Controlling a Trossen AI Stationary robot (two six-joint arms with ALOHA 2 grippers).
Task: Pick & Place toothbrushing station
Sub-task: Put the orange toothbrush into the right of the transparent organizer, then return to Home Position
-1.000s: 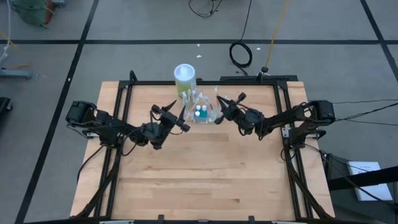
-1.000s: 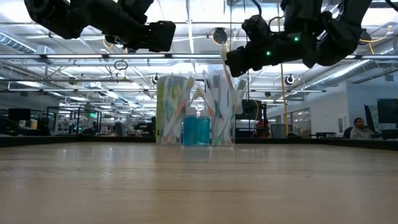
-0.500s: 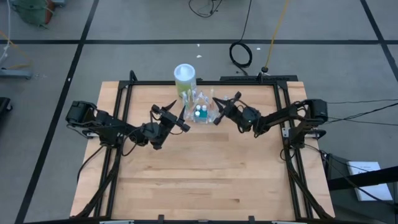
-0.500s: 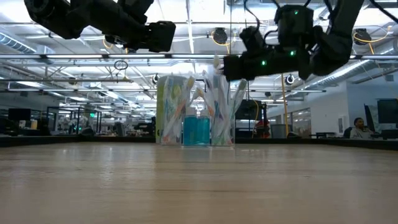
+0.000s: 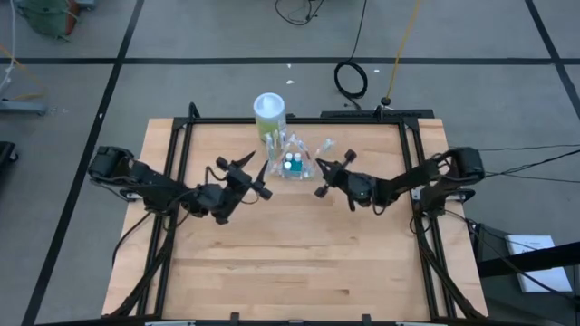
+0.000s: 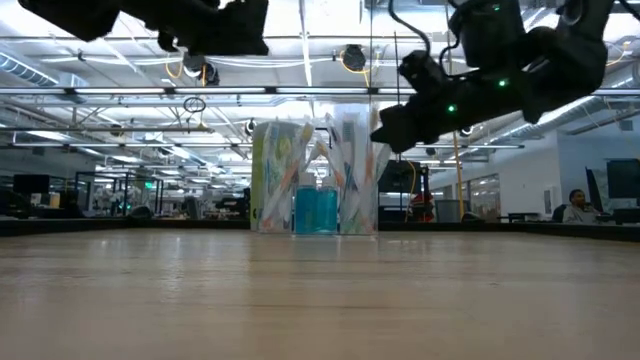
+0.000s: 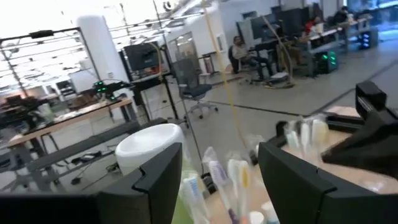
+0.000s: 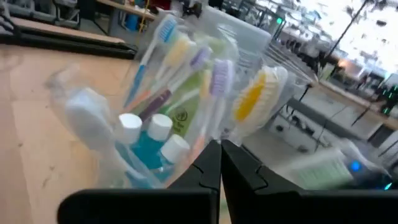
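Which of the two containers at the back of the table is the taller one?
The green cylinder canister with a white lid. It rises above the see-through plastic toothbrush holder beside it, which holds toothbrushes and small blue bottles.

Two dark jointed arms, black cables

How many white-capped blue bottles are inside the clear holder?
3 show in the right wrist view: three white caps clustered together inside the toothbrushing station, below the toothbrushes. More may be hidden.

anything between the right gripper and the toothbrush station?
Nothing visible. The right gripper hangs above the table just beside the clear toothbrushing station, with open wood between them. The green canister stands on the station's far side.
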